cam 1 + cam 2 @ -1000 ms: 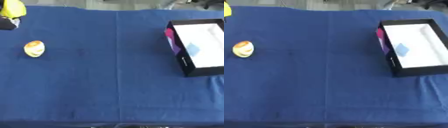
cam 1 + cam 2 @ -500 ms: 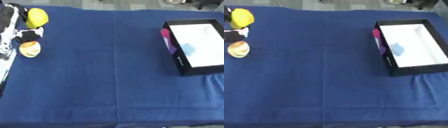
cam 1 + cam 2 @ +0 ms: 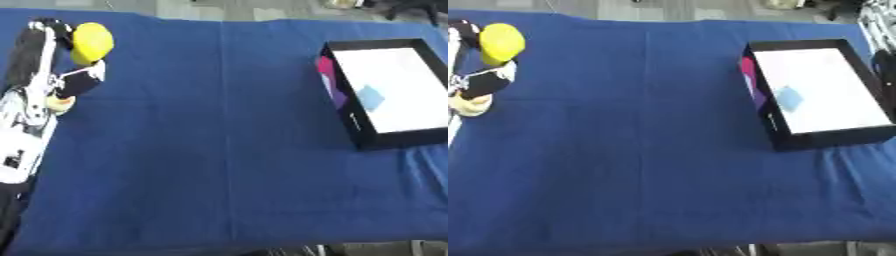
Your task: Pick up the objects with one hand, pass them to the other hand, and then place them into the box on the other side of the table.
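Nearest me, at about eight o'clock, my left forearm (image 3: 22,135) lies along the edge of the blue table (image 3: 219,165). Following it outward to nine o'clock, my left hand (image 3: 74,82) sits over the small pale yellow-orange object (image 3: 59,103), which shows only as a sliver beneath it. My thumb looks to press against the yellow rounded object, and my fingers hold it. To do this step well, I judge I should keep my grip on the yellow object, since it could roll away. Just beyond, at ten o'clock, the yellow rounded shape is an object held in my left hand. Well apart, at two o'clock, the black box (image 3: 385,92) waits with a white floor and a pale blue piece (image 3: 369,97) inside. My right hand (image 3: 880,30) barely shows at the far right edge; its fingers I cannot make out.
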`<control>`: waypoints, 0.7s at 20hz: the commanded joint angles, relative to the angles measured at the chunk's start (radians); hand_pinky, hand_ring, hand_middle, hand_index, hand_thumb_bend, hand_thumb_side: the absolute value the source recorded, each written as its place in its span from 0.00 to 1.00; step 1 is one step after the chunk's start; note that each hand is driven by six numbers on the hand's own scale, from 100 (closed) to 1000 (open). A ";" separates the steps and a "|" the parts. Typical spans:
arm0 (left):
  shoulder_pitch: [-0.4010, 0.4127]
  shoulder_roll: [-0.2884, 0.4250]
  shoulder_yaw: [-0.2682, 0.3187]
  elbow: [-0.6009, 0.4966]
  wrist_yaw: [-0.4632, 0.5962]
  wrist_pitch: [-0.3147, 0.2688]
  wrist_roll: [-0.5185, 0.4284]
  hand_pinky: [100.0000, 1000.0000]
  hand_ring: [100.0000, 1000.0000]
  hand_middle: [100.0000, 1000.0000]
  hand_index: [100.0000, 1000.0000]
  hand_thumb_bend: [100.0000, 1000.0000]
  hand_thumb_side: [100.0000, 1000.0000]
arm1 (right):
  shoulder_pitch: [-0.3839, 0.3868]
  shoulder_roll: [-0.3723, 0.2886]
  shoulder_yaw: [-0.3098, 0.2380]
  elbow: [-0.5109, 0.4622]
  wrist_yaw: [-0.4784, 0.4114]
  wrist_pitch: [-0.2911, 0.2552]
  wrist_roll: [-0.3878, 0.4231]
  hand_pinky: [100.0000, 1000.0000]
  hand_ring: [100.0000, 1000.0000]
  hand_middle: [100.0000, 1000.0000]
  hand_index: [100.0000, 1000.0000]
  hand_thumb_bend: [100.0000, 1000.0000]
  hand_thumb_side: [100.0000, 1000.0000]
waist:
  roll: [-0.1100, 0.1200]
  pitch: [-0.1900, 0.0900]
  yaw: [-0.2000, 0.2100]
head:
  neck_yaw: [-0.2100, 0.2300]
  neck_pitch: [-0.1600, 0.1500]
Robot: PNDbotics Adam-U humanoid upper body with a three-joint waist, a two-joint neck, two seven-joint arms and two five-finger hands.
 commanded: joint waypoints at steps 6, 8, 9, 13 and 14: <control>-0.021 -0.049 -0.017 0.020 -0.018 -0.089 0.076 0.69 0.51 0.48 0.44 0.00 0.00 | -0.051 0.004 0.041 0.034 0.082 -0.033 0.018 0.87 1.00 1.00 1.00 0.00 0.25 | -0.018 -0.022 0.006 | -0.023 -0.001; -0.026 -0.061 -0.021 0.030 -0.037 -0.101 0.080 0.69 0.51 0.48 0.44 0.00 0.00 | -0.062 0.009 0.054 0.046 0.108 -0.045 0.019 0.87 1.00 1.00 1.00 0.00 0.23 | -0.018 -0.021 0.008 | -0.026 -0.001; -0.030 -0.067 -0.023 0.035 -0.045 -0.106 0.080 0.69 0.51 0.48 0.44 0.00 0.00 | -0.067 0.012 0.062 0.053 0.120 -0.051 0.021 0.87 1.00 1.00 1.00 0.00 0.22 | -0.018 -0.020 0.009 | -0.027 -0.001; -0.043 -0.092 -0.030 0.049 -0.076 -0.126 0.084 0.69 0.51 0.48 0.44 0.00 0.00 | -0.088 0.025 0.088 0.071 0.159 -0.068 0.029 0.87 1.00 1.00 1.00 0.00 0.20 | -0.019 -0.019 0.011 | -0.036 -0.001; -0.046 -0.098 -0.031 0.051 -0.082 -0.130 0.085 0.69 0.51 0.48 0.44 0.00 0.00 | -0.093 0.028 0.094 0.075 0.164 -0.070 0.031 0.87 1.00 1.00 1.00 0.00 0.19 | -0.019 -0.019 0.012 | -0.038 -0.001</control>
